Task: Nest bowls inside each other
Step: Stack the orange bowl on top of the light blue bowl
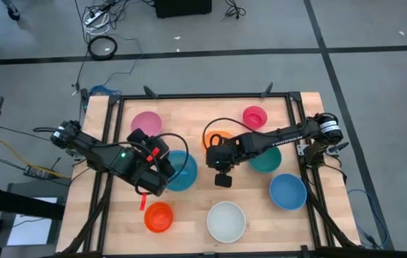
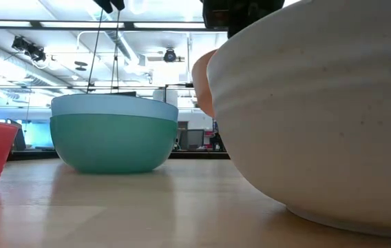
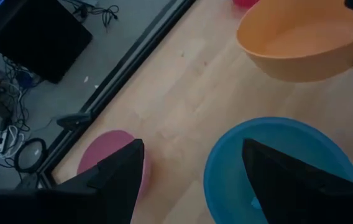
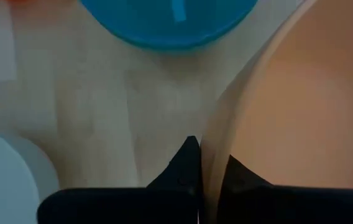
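Counter (image 1: 196, 204): bowls, eight separate places seen from above.
- White bowl (image 1: 226, 221), near centre.
- Blue bowl (image 1: 288, 191), near right.
- Blue nested stack (image 1: 183, 170), centre left; the low view alone shows blue seated in teal.
- Teal bowl (image 1: 268, 160), right.
- Pink bowl (image 1: 145, 122), far left.
- Red-orange bowl (image 1: 158, 216), near left.
- Magenta bowl (image 1: 254, 116), far.
- Orange bowl (image 1: 218, 138), centre; right hand (image 4: 202, 177) clenched on its rim, seen from both wrists.
- Left hand (image 3: 192, 171): released, above the stack's edge.
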Available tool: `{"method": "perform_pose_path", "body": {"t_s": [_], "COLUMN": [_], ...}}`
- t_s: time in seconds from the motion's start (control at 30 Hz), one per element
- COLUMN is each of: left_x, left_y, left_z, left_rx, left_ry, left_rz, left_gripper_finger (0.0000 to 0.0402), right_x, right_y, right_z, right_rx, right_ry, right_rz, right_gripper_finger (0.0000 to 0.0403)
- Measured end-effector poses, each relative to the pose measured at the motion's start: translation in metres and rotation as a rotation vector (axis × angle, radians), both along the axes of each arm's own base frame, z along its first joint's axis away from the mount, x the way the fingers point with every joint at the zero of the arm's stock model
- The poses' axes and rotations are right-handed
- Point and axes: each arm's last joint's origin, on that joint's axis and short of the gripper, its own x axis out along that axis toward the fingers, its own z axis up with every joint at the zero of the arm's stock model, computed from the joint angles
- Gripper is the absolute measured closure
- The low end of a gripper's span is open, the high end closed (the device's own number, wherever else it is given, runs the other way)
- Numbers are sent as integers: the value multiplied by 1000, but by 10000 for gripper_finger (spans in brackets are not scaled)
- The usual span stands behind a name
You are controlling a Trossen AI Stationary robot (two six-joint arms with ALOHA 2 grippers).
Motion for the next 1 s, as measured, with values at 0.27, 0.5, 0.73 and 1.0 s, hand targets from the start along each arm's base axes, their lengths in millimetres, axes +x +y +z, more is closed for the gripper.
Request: {"method": "perform_pose_path", "body": {"t_s": [0.27, 0.5, 0.73, 1.0], "left_x": [-1, -3, -6, -11], "left_y": [-2, -8, -14, -21], "left_z": [0, 0, 0, -14], "left_rx": [-24, -38, -55, -76], "left_ry": [-5, -22, -49, -30], "left_rz": [6, -2, 1, 15], "left_gripper_finger": [122, 122, 122, 122], "right_x": [-3, -10, -10, -12], "right_y": [-3, -5, 2, 15], "right_z": [-21, -50, -50, -49], "right_rx": [1, 14, -53, -207], "right_ry": [20, 34, 3, -22], "right_rz": [-28, -56, -55, -40], "right_gripper_finger": [403, 403, 403, 403]}}
